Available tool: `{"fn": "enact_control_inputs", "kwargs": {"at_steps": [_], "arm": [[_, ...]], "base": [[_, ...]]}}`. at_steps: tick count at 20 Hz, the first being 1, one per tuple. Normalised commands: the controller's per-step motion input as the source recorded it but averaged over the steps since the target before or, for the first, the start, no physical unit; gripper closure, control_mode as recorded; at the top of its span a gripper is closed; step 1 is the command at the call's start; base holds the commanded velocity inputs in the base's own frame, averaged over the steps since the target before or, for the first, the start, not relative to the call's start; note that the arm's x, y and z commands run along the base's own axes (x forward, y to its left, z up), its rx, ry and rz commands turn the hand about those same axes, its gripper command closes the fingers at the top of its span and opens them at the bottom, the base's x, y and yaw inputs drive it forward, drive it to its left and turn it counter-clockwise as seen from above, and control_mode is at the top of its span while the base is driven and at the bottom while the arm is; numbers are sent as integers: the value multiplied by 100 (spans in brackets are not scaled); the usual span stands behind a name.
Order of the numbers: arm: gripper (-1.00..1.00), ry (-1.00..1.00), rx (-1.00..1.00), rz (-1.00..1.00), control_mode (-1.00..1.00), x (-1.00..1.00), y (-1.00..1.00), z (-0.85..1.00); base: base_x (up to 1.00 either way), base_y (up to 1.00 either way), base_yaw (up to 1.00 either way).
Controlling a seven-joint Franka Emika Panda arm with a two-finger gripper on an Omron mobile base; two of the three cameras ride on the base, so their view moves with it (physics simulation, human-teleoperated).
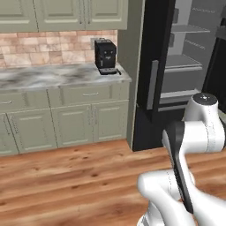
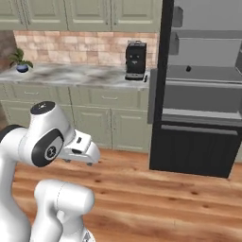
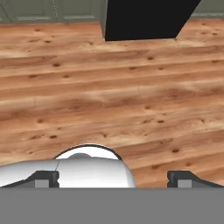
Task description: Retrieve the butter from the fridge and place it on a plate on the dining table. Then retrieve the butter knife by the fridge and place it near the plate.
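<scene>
We see the tall black double-door fridge (image 2: pixel 198 90) standing open, its pale grey shelves on show and a long grey vertical handle (image 1: pixel 152 84) on the swung-out door. On a middle shelf there's a tiny dark lump (image 2: pixel 188 69); we can't tell what it is. We cannot make out the butter or the butter knife from here. Beside the fridge runs the grey-white veined marble counter (image 2: pixel 71 75) over pale green cabinets, carrying a black boxy coffee machine (image 1: pixel 105 56) close to the fridge end, and a small potted plant (image 2: pixel 20 60) at the far end. Our end effector (image 3: pixel 113 179) points down at the wooden plank floor (image 3: pixel 109 100), its two dark fingertips (image 3: pixel 183 178) spread wide apart, released, nothing between them.
</scene>
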Motion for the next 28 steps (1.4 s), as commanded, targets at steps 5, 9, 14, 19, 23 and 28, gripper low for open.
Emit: {"fn": "enact_control_inputs", "kwargs": {"at_steps": [5,9,14,19,23,28], "arm": [[-100,0,0,0,100,0,0,0],[-100,0,0,0,100,0,0,0],[-100,0,0,0,100,0,0,0],[-100,0,0,0,100,0,0,0],[-100,0,0,0,100,0,0,0],[-100,0,0,0,100,0,0,0]], "base": [[32,56,-14],[42,63,-13],[67,56,-14],[97,53,-33],[100,68,-46],[79,75,-45]]}}
